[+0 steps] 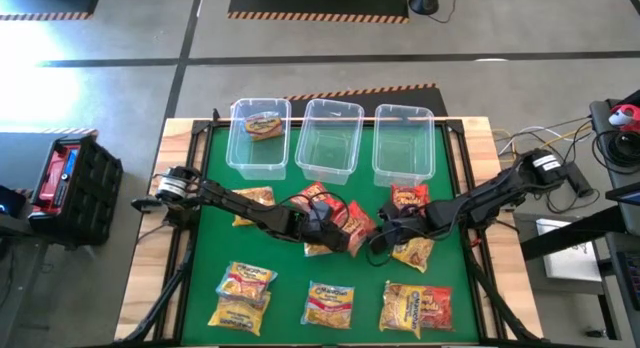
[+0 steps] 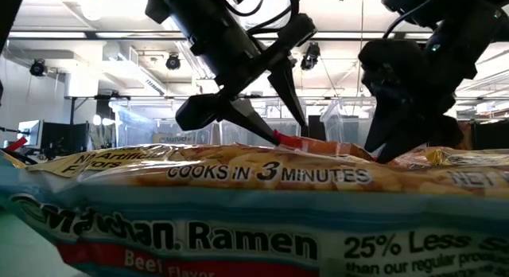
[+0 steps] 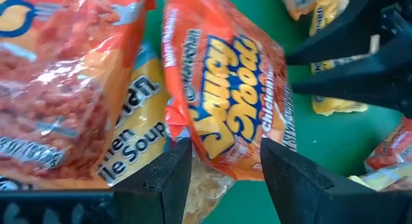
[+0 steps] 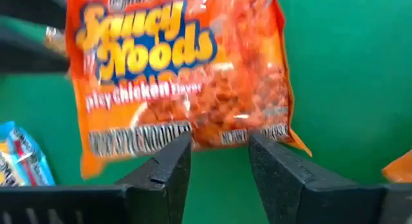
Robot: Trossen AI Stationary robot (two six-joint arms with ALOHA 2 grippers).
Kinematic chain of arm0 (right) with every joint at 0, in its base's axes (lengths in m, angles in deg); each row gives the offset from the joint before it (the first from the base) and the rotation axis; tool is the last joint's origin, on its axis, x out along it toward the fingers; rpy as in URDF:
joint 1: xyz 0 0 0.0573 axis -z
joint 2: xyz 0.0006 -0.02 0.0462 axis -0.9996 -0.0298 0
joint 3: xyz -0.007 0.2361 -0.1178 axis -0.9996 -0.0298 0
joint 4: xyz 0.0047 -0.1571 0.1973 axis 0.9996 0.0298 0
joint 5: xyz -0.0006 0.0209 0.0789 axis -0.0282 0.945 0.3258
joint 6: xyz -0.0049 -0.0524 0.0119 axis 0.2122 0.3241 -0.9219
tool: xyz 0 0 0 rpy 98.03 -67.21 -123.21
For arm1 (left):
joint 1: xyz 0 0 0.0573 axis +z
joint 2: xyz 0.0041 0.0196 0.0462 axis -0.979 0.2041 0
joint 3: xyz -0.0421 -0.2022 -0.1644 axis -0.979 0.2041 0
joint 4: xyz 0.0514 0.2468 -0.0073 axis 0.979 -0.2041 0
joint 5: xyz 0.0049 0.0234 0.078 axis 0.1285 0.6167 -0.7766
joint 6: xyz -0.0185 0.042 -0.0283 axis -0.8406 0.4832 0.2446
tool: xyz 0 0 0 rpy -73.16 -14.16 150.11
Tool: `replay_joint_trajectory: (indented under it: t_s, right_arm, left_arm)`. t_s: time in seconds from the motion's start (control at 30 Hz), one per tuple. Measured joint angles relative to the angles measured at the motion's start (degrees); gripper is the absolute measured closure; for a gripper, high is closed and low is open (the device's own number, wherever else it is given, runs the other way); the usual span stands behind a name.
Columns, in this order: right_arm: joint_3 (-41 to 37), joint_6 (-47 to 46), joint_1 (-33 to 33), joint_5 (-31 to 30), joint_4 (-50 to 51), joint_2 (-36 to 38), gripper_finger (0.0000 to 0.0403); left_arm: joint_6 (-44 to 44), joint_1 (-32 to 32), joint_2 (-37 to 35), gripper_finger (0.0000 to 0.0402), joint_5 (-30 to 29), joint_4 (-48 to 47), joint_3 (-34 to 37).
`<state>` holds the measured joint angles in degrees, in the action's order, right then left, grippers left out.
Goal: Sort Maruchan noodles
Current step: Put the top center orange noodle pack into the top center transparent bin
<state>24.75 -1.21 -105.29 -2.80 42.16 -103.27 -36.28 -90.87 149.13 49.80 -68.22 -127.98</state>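
**Two grippers on one orange packet at the centre of the mat**

While the two arms reach in from 9 o'clock and 3 o'clock, their grippers meet over the middle of the green mat (image 1: 290, 258). The left gripper (image 3: 222, 163) has its jaws part open around the edge of an orange "Saucy Noods" packet (image 3: 225, 102), which lies over other packets. The right gripper (image 4: 219, 150) has narrow jaws set at the lower edge of the same packet; whether they pinch it cannot be told. In the low view the packet's edge shows as a red strip between the left arm's fingers.

Three clear bins (image 1: 329, 138) stand in a row at 12 o'clock; the one toward 9 o'clock holds one packet (image 1: 263, 125). Three groups of yellow packets (image 1: 328, 304) lie along the 6 o'clock edge. Further packets lie near the centre: one toward 9 o'clock (image 1: 254, 203), one red near 1 o'clock (image 1: 408, 196), one yellow (image 1: 414, 252) beneath the right arm.
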Motion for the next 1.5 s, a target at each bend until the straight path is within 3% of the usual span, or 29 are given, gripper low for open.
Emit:
replay_joint_trajectory:
  t_s: [0.67,1.0,1.2,1.5]
  right_arm:
    - [0.04,2.76,1.25,-2.50,1.33,-7.66,0.0264]
    - [0.11,4.12,1.29,-5.21,1.21,-9.16,0.0264]
    - [0.09,4.57,1.36,-5.53,1.14,-9.29,0.0264]
    - [0.04,6.08,1.36,-5.93,1.18,-9.45,0.0264]
  left_arm:
    - [2.21,1.52,-0.07,0.0235,-0.03,2.38,-0.03]
    - [25.37,1.96,-0.09,0.0235,-5.99,4.56,-3.24]
    - [29.84,3.40,-0.13,0.0235,-9.74,0.49,-4.93]
    - [31.21,5.47,1.13,0.0235,-2.53,1.81,-4.67]
